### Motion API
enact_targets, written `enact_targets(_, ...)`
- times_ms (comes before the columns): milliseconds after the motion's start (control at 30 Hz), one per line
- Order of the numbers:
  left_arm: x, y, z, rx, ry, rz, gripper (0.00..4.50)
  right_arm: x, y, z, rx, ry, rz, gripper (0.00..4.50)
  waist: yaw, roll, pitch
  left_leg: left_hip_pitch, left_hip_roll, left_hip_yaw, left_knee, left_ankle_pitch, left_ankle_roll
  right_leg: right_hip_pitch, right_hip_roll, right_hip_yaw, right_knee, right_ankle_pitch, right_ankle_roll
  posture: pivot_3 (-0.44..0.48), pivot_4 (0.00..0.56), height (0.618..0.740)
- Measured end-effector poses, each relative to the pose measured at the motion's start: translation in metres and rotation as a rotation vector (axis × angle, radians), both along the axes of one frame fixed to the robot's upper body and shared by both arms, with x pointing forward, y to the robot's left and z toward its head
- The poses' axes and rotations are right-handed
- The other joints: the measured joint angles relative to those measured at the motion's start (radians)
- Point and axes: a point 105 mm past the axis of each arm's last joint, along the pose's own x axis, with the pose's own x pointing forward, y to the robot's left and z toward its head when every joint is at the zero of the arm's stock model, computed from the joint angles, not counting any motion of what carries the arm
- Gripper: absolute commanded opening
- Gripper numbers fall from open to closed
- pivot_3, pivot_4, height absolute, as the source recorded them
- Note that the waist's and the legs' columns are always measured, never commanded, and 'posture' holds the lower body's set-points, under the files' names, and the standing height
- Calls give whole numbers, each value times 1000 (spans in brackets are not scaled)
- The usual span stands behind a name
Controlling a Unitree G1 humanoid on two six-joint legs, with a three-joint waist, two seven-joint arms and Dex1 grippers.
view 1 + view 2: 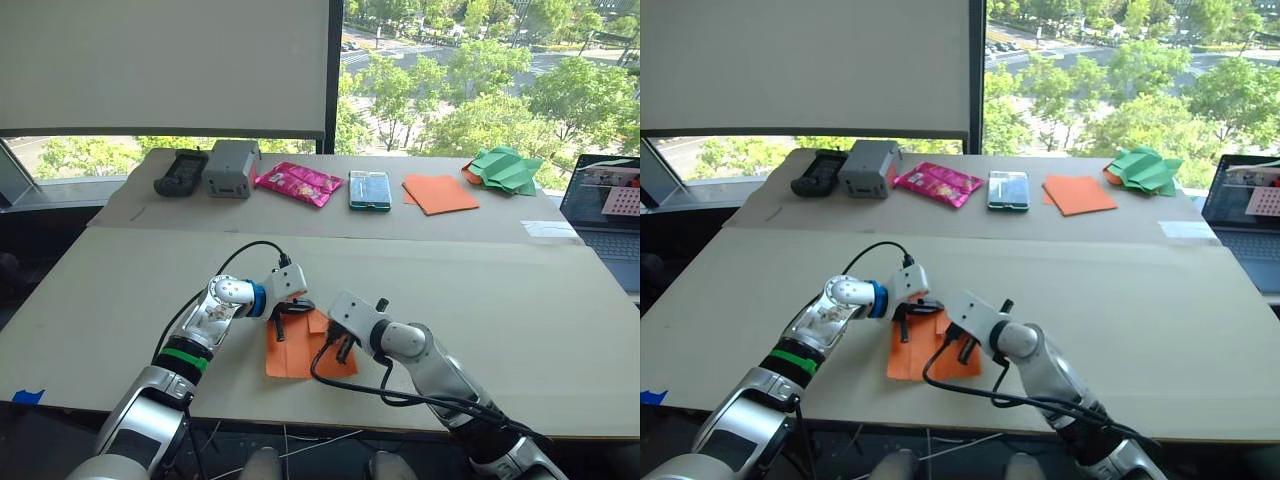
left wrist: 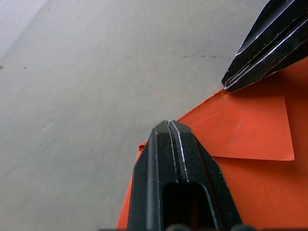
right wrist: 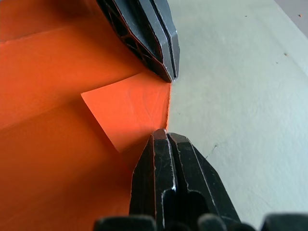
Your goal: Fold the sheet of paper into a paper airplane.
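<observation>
The sheet of paper [image 1: 297, 350] lay flat near the front edge of the tabletop [image 1: 520, 300], about mid-width, w/ small corner flaps already turned in. Both grippers were set down on its far end: left gripper [image 1: 279, 318] at the middle, right gripper [image 1: 338, 344] at the far-right corner. In each wrist view the fingers [image 2: 177, 178] were seen closed together, tips resting at the edge of a folded triangle; nothing was clamped between them, the paper was only pressed.

Risks, as judged: the sheet was thin and loose on a smooth top, so an uneven push from one side could slide or rotate it and skew the crease. A flap [image 3: 130, 113] could spring back if pressure were lifted too soon. A sharp tip dragged along the edge could tear or crumple it. The two grippers were close together, so contact btwn them was possible, and the right arm's cable [image 1: 400, 395] hung near the sheet's front edge.

Along the back edge, well apart, were seen: a black device [image 1: 180, 172], a grey box [image 1: 231, 168], a pink packet [image 1: 298, 183], a phone [image 1: 369, 190], a smooth orange sheet [image 1: 441, 193], green folded paper [image 1: 508, 168]. A laptop [image 1: 606, 215] sat at the right edge. Nothing stood in the way.
</observation>
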Motion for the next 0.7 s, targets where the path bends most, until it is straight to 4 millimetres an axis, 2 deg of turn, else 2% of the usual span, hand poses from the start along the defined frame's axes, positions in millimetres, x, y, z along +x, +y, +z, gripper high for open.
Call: enact_targets(700,-2,-1,-1,7,2,-15,0,-22,-23,-1,-87,-42,-12,32,21,-4,-2,0,0,0,0,0,-1,0,-1,-1,-2,-1,0,0,150,702)
